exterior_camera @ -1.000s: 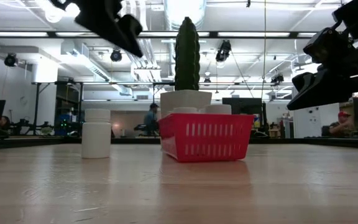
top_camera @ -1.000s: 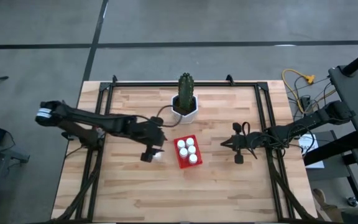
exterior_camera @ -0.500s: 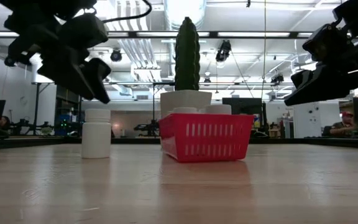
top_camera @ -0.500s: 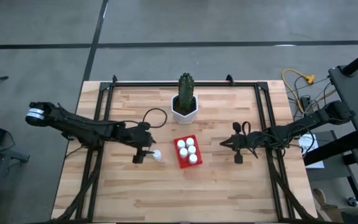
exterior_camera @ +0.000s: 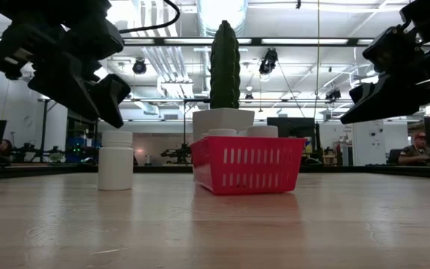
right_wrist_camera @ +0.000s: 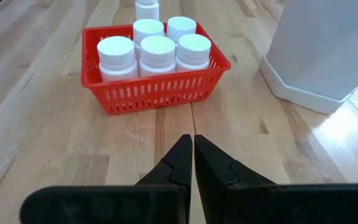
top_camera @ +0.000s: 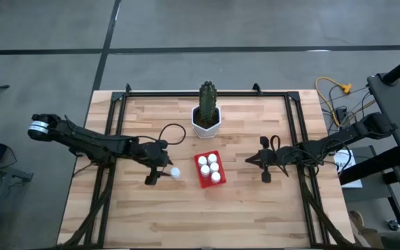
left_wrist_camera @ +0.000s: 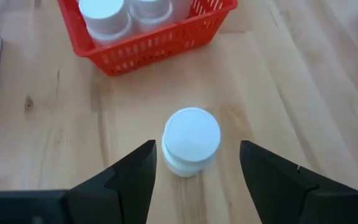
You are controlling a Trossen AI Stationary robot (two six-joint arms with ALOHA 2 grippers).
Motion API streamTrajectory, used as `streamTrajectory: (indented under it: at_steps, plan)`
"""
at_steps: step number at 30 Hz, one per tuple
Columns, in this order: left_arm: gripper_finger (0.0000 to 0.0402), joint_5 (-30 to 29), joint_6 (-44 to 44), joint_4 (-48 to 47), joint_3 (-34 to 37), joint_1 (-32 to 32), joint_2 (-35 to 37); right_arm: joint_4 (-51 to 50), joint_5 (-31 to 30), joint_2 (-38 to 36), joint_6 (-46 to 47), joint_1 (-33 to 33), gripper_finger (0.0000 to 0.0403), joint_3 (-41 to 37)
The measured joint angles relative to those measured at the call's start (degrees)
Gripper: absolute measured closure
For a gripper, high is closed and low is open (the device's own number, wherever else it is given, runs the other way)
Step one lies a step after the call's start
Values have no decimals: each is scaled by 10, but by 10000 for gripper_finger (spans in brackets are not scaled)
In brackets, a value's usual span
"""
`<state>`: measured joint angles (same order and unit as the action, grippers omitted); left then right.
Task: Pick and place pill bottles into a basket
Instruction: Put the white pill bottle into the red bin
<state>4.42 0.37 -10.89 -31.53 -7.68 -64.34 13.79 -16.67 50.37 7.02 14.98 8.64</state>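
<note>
Pill bottles, five, sat in the red basket (top_camera: pixel 209 169) while the sixth bottle (top_camera: pixel 175 172) stood at its nine o'clock, left gripper (top_camera: pixel 156 174) part open above and short of it, right gripper (top_camera: pixel 262 162) pressed together, waiting.

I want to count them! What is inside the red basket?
The basket holds five white pill bottles standing upright, caps up. Their lower parts are hidden behind the slatted red wall, and the basket floor is partly covered by them. A sixth bottle stands outside on the table.
</note>
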Motion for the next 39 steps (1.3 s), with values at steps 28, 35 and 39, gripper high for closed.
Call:
streamTrajectory:
  at_steps: [28, 35, 39]
  plan:
    - [189, 2, -8, 64, 0, 0, -77, 1, 0, 0, -1, 0, 394, 0]
    - [189, 2, -17, 70, 0, 1, -91, 1, 0, 0, -1, 0, 394, -1]
    - [189, 2, -16, 75, -6, 1, -99, 1, 0, 0, -1, 0, 394, -1]
